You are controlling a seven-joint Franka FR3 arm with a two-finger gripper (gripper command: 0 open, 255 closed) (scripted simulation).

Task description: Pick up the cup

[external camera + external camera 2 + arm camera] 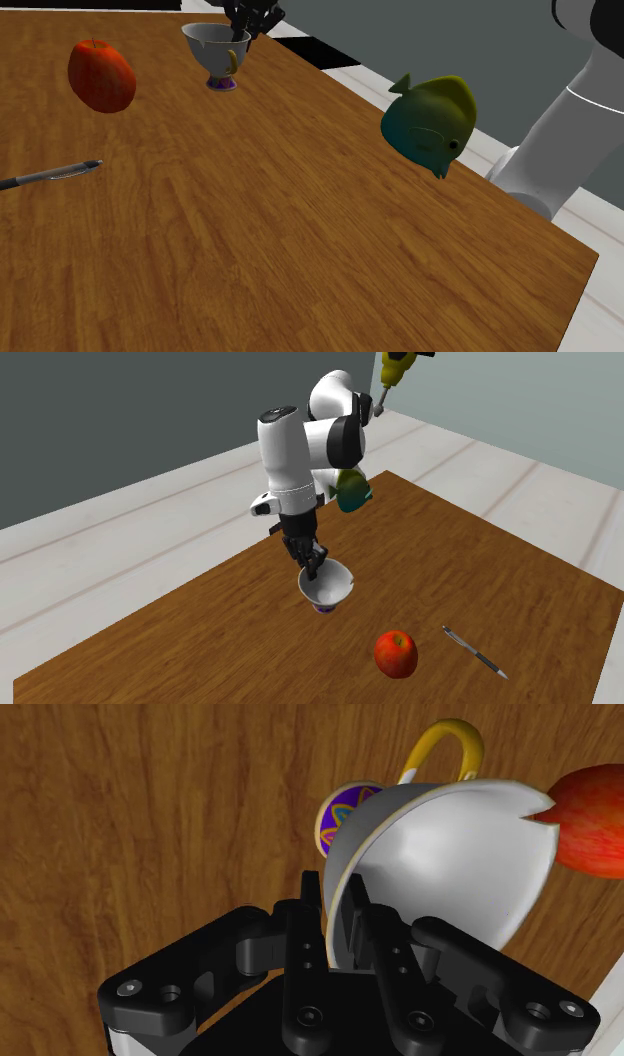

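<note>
Now, hand (pixel 338 919): black, its fingers (pixel 300 939) pinched onto the wall of the cup (pixel 440 854) at the rim, one inside the bowl and one outside.
Cup: white bowl, yellow handle, purple patterned foot. It leans a little and sits close to the tabletop (pixel 300 250) edge on the arm's side, towards that edge's far end in the shoulder view. Whether the foot touches the wood, I cannot tell.
Arm (pixel 285 462): white with dark joints, reaching down over that edge to the cup.
Apple (pixel 102 76): red, near the cup, further in from that edge.
Fish (pixel 430 122): yellow shading to teal, by the same edge, well apart from the cup and nearer the arm's base.
Pen (pixel 55 174): lying flat beyond the apple, towards the opposite edge.
Tabletop: brown wood grain.
</note>
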